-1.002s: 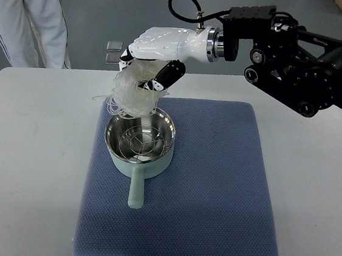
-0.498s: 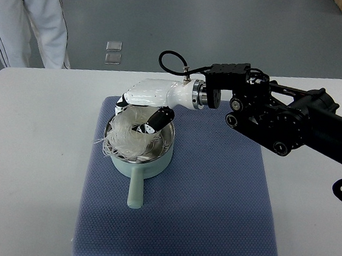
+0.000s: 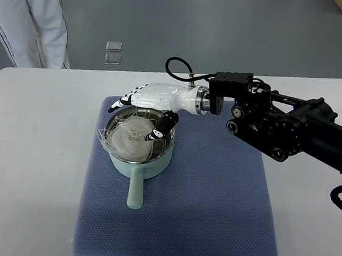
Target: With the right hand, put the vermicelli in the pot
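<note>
Vermicelli (image 3: pixel 132 140) lies in our pot (image 3: pixel 135 161), strands over 9 o'clock rim; our right hand (image 3: pixel 146 104) spread wide above, holding nothing.

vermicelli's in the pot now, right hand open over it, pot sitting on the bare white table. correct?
Not quite. In the top view the pot stands on the blue mat, not directly on the white table. The rest holds: the vermicelli lies in the pot and the right hand is open above it.
</note>
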Tool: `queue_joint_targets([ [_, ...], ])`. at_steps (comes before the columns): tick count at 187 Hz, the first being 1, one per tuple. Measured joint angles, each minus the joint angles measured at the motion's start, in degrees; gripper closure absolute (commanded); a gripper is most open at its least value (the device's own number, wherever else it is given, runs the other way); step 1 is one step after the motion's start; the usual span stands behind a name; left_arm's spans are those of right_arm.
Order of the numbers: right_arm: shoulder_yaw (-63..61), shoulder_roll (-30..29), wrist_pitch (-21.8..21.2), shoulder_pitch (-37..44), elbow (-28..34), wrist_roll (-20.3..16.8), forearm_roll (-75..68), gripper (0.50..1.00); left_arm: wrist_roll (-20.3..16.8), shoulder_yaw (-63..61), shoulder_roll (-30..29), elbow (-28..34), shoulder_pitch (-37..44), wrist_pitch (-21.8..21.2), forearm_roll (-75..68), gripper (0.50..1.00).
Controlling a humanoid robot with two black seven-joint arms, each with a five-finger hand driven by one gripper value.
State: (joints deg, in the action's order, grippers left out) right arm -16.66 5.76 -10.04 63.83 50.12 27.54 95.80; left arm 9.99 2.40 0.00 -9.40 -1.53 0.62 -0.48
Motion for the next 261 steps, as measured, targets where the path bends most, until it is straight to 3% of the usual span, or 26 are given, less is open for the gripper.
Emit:
queue_joint_targets([
  [97, -8.13, 4.88, -0.84, 4.3, 1.58, 0.57, -5.34, 0.579, 0.01, -0.01, 0.0, 0.0, 0.02, 0.0, 0.01, 0.5],
  [126, -13.25, 5.97, -0.82, 3.92, 1.03, 0.59, -14.11, 0.579, 0.01, -0.01, 0.0, 0.0, -0.01, 0.0, 0.01, 0.5],
  [163, -21.07, 5.69, 0.08, -2.54, -1.97, 0.31, -31.95, 0.579, 0.01, -0.02, 0.0, 0.0, 0.01, 0.0, 0.01, 0.5],
  [227, -29.38, 3.82, 11.53, -14.54, -12.93, 0.82, -62.31, 0.579, 0.01, 0.04, 0.0, 0.0, 0.01, 0.0, -0.03, 0.5],
  [261, -29.45, 2.16, 13.32, -17.63, -19.24, 0.41, -71.73, 0.579, 0.01, 0.06, 0.0, 0.0, 0.04, 0.0, -0.03, 0.5],
])
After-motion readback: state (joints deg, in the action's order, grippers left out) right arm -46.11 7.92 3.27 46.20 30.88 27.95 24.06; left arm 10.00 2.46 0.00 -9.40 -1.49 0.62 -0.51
